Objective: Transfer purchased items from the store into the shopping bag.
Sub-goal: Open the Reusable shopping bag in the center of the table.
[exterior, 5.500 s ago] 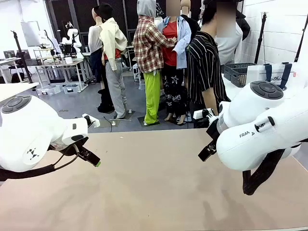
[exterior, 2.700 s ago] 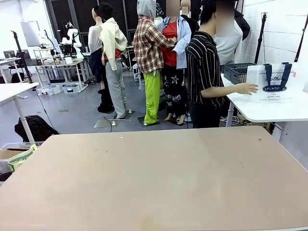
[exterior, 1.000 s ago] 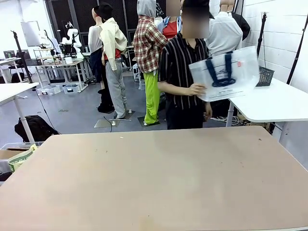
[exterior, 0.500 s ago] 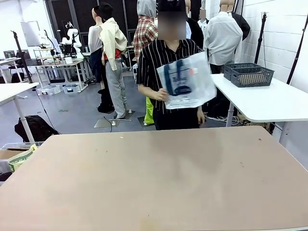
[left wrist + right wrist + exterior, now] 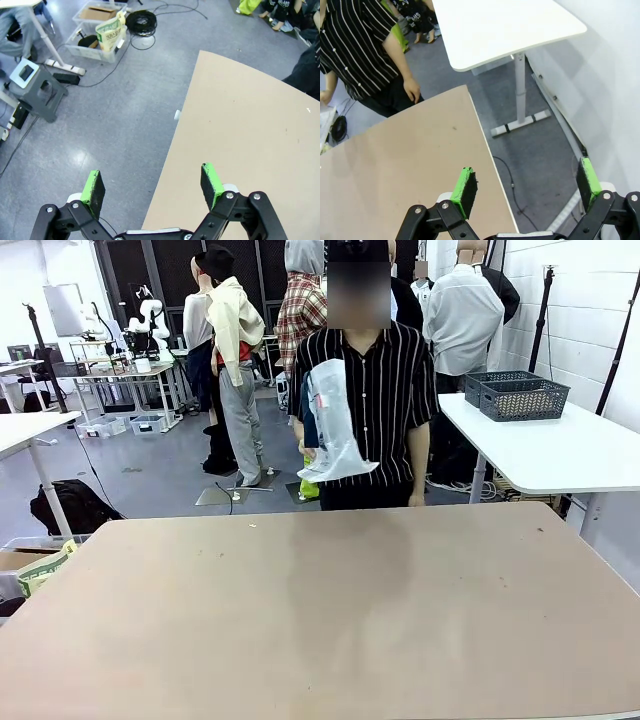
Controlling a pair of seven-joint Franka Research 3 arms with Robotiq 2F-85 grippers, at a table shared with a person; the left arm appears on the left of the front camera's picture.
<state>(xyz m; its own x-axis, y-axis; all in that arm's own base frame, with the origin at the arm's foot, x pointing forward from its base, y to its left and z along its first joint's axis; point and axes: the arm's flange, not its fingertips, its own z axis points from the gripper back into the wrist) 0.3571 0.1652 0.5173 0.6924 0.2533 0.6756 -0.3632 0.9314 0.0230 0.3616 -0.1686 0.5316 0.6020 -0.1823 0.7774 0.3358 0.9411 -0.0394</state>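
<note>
My left pincer (image 5: 152, 182) and right pincer (image 5: 527, 187) gape wide, empty — the limp bag (image 5: 335, 435) may slump shut under my drops.

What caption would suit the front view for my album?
A person in a striped shirt holds a translucent shopping bag beyond the tan table; a dark basket sits on a white table nearby.
</note>
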